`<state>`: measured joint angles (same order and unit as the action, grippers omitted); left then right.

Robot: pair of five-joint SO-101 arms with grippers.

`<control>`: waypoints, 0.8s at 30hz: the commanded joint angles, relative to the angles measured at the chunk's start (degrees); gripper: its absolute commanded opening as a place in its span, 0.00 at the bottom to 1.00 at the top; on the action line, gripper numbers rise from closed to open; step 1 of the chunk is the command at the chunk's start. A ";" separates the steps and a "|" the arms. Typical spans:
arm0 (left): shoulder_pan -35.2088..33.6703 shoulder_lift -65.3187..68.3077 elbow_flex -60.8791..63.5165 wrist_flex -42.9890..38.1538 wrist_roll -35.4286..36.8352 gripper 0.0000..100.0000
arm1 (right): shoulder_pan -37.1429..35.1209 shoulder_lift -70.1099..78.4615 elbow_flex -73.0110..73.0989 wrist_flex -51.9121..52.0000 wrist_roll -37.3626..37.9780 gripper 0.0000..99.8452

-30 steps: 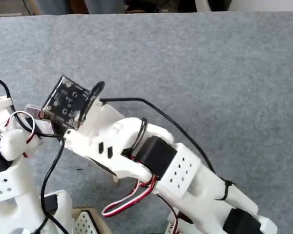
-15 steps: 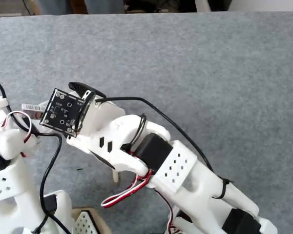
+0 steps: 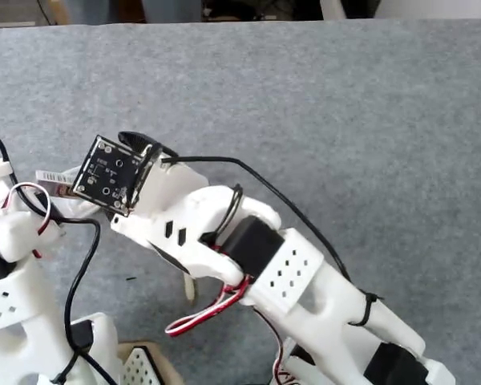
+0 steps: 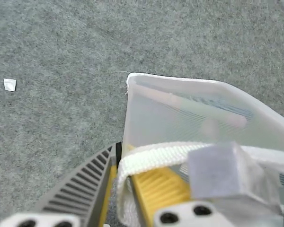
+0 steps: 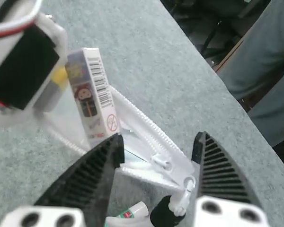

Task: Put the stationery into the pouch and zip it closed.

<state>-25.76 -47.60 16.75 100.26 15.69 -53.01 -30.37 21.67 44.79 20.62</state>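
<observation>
Translucent white zip pouch (image 4: 180, 113), pinched by the left gripper (image 4: 126, 163), could jam in zipping: barcoded white box (image 5: 92, 94) protrudes; right gripper (image 5: 158, 137) gapes wide.

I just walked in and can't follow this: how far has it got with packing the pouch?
Partly done. A pen shape shows through the pouch wall, and a small box seems to stand in its mouth. In hand: the left fingers pinch one end of the pouch, and the right fingers hang open over the zip. Left: the box sticks out and the zip is unclosed.
</observation>
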 commanded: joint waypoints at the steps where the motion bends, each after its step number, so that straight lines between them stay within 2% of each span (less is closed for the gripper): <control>1: 0.04 0.26 -1.01 -0.35 -0.26 0.03 | 1.49 0.31 -0.04 -1.58 -0.62 0.25; 8: 0.13 0.70 -2.77 -0.35 -0.26 0.03 | 2.11 -1.71 -9.45 7.82 -0.62 0.25; 14: 2.86 1.32 -10.51 0.62 0.00 0.03 | 7.65 -4.79 -12.53 10.55 -0.70 0.25; 20: 4.35 7.03 -12.26 0.62 0.26 0.03 | 11.08 -7.08 -11.91 15.47 -6.86 0.25; 24: 4.35 8.79 -12.26 0.70 1.32 0.03 | 11.16 -7.69 -11.91 16.79 -7.82 0.25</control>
<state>-22.15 -39.52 6.99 100.53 16.04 -42.55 -36.62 11.74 61.05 13.76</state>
